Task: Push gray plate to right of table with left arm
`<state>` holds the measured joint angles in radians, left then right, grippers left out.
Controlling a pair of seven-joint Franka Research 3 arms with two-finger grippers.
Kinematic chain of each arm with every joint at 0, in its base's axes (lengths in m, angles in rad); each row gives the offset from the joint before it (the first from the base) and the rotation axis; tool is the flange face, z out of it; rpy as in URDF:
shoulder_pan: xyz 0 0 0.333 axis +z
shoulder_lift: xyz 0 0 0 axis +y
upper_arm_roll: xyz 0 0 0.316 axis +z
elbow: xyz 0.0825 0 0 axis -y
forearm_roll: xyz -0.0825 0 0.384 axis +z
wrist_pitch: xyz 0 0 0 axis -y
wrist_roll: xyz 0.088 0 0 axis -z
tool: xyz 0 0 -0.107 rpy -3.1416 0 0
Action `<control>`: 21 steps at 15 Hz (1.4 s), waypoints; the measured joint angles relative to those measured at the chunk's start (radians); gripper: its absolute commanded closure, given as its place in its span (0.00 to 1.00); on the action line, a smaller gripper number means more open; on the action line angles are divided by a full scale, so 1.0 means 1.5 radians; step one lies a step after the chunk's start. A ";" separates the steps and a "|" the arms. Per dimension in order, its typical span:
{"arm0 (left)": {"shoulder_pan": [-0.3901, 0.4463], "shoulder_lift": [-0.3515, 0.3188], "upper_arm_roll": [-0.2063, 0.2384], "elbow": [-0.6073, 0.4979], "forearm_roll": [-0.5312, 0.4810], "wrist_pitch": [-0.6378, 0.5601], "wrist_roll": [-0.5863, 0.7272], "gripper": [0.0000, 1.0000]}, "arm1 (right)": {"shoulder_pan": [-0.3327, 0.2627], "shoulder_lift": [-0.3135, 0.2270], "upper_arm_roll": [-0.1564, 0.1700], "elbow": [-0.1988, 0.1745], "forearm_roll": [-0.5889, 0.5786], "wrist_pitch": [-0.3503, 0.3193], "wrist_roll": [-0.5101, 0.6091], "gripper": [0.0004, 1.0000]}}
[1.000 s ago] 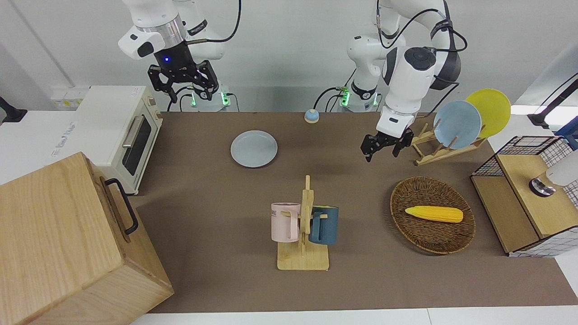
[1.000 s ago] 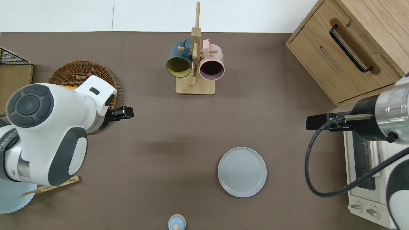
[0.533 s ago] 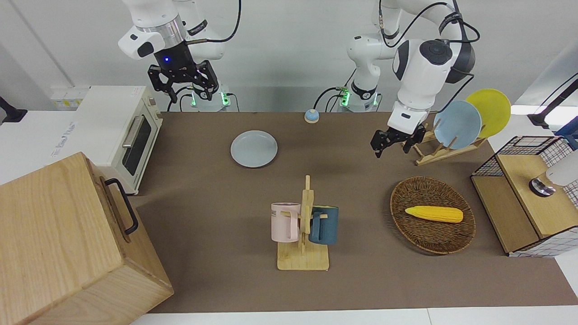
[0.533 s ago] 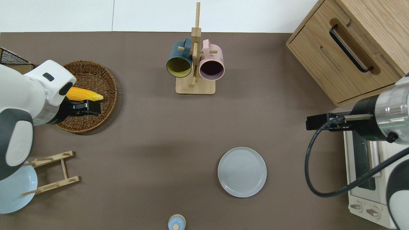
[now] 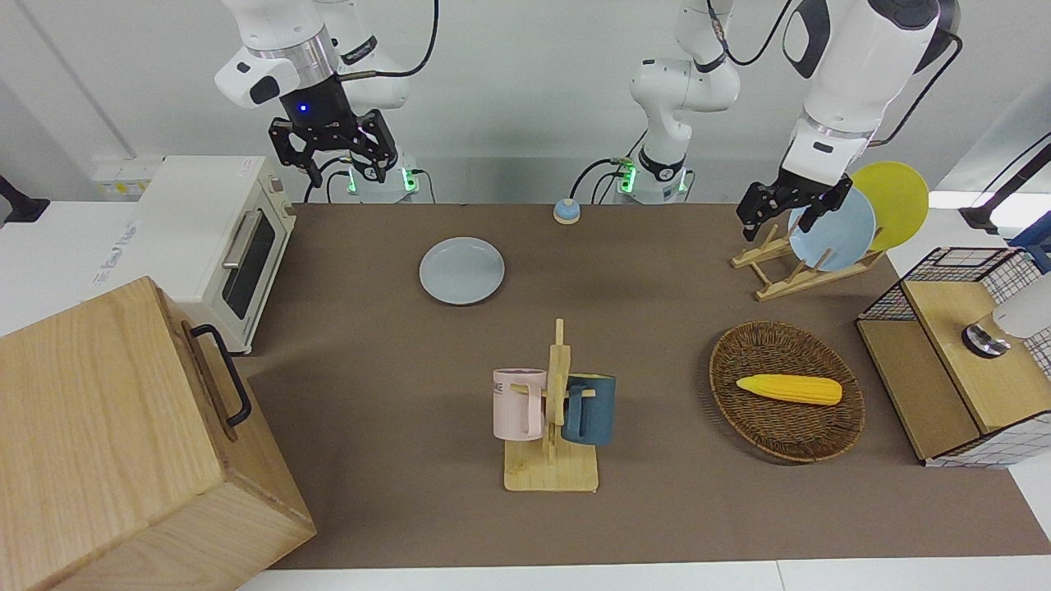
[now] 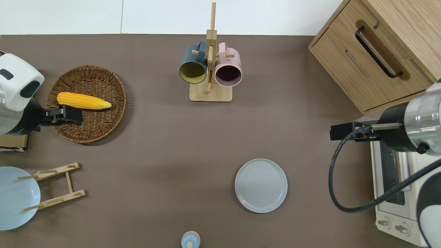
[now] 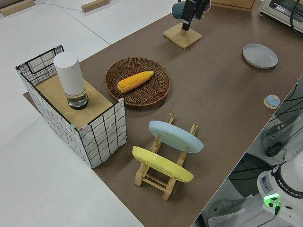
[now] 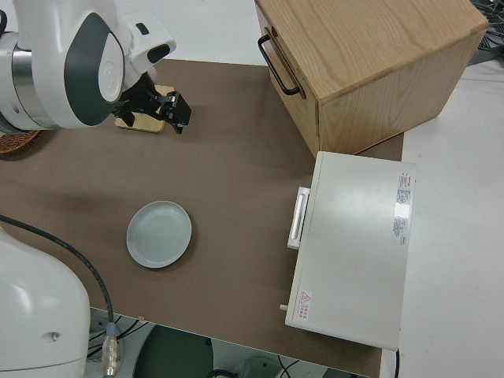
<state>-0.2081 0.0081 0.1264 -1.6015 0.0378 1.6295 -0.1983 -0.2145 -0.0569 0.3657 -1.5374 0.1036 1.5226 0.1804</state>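
Observation:
The gray plate lies flat on the brown table, toward the right arm's end and on the side near the robots. It also shows in the left side view as the gray plate and in the right side view as the gray plate. My left gripper hangs high in the air, open and holding nothing. It is over the wicker basket, well apart from the plate. The right gripper is parked and open.
A mug rack with a blue and a pink mug stands at the table's edge farthest from the robots. The basket holds a corn cob. A plate rack, a wire shelf, a toaster oven, a wooden box and a small bell ring the table.
The left arm has risen and swung toward its own end of the table, from over the bare tabletop to over the basket. The gray plate and right arm have not moved.

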 measured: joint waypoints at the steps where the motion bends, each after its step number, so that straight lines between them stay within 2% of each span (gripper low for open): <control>1: 0.000 0.000 0.000 0.008 0.000 -0.010 0.000 0.01 | 0.000 0.000 0.000 0.000 0.000 0.000 0.000 0.00; 5: -0.001 -0.006 -0.004 0.021 0.000 -0.065 0.000 0.01 | 0.000 0.000 0.000 0.000 0.000 0.000 0.000 0.00; 6: 0.005 -0.009 -0.013 0.024 0.000 -0.080 0.000 0.01 | 0.000 0.000 0.000 0.000 0.000 0.000 0.000 0.00; 9: 0.090 -0.014 -0.107 0.025 -0.002 -0.089 0.000 0.01 | 0.000 0.000 0.000 0.000 0.000 0.000 0.000 0.00; 11: 0.112 -0.014 -0.134 0.025 -0.002 -0.089 0.000 0.01 | 0.000 0.000 0.000 0.000 0.000 0.000 0.000 0.00; 21: 0.123 -0.014 -0.135 0.025 -0.002 -0.089 0.000 0.01 | 0.000 0.000 0.000 0.000 0.000 0.000 0.000 0.00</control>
<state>-0.0231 -0.0127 -0.0757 -1.5635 0.0344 1.4965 -0.1983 -0.2145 -0.0569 0.3657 -1.5374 0.1036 1.5226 0.1804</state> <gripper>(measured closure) 0.004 0.004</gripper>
